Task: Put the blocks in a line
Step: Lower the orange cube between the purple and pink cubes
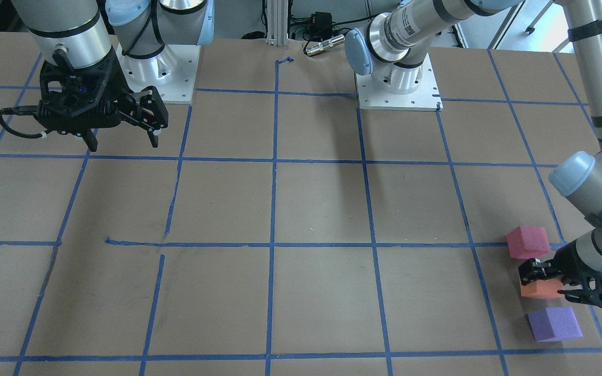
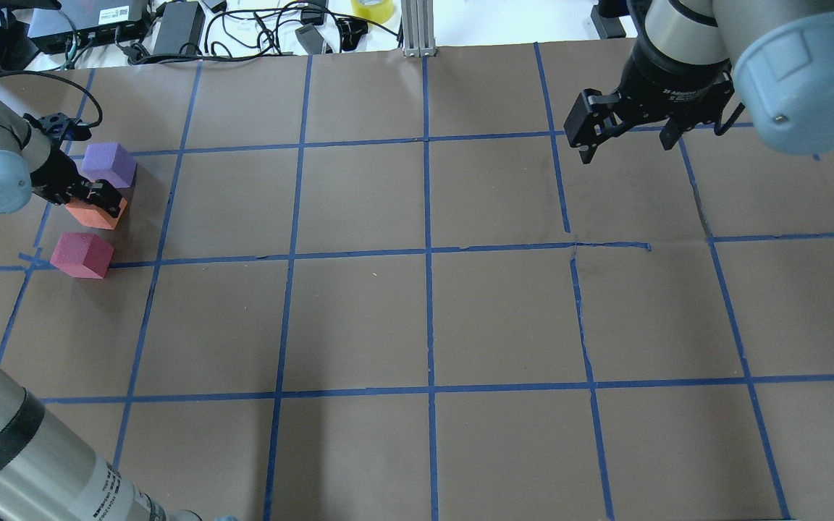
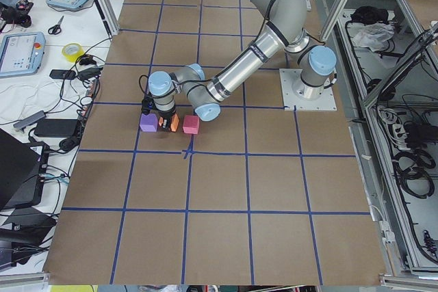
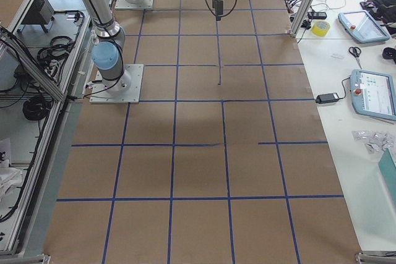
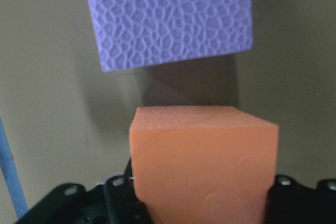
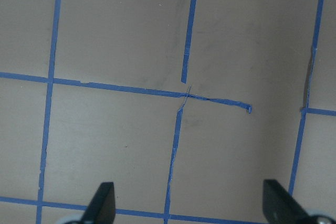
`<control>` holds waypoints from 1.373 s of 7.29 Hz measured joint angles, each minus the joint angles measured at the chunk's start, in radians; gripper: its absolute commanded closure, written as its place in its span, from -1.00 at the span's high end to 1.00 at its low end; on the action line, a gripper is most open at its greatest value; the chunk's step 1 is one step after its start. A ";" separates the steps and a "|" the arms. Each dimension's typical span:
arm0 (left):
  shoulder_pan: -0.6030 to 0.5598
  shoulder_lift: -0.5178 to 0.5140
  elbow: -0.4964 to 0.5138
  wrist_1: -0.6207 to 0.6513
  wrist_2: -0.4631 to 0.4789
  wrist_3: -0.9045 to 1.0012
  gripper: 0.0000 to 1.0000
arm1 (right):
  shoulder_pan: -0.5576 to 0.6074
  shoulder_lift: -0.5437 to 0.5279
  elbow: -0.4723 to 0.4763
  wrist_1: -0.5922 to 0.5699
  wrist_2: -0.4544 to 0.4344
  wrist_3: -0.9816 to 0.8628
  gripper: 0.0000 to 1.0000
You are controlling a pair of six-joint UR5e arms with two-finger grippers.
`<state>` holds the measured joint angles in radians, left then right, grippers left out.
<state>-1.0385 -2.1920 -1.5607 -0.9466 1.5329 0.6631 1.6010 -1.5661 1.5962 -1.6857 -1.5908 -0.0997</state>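
Brown paper gridded with blue tape covered your desk [image 2: 417, 318]. Near its left end, your left gripper [image 1: 557, 284] pinched the orange foam cube [image 2: 91, 215], between the purple foam cube [image 2: 108, 164] and the pinkish-red foam cube [image 2: 82, 255]. Your right gripper [image 2: 628, 143] hung spread, well apart.

I saw the orange block [image 2: 98, 215] hemmed in along its row: the purple block [image 2: 108, 163] sat just beside it across a narrow gap, and the pink block [image 2: 82, 254] was near on the other side. The left gripper [image 2: 89, 197] took its two free flanks. Toward its middle the table [image 2: 424, 318] gave wide room.
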 measured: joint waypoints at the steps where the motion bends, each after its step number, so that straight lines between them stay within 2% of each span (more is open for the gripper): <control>1: 0.000 -0.001 -0.001 0.001 -0.004 0.001 0.52 | 0.000 0.000 0.000 0.000 0.000 0.001 1.00; 4: 0.002 -0.007 0.001 0.002 -0.009 0.006 0.62 | 0.000 -0.001 0.001 -0.001 0.002 0.002 1.00; 10: 0.057 0.010 -0.002 0.002 -0.008 0.013 0.62 | -0.002 -0.003 0.000 0.001 -0.013 0.008 1.00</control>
<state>-0.9815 -2.1815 -1.5624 -0.9450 1.5252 0.6765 1.5985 -1.5691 1.5959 -1.6843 -1.6033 -0.0916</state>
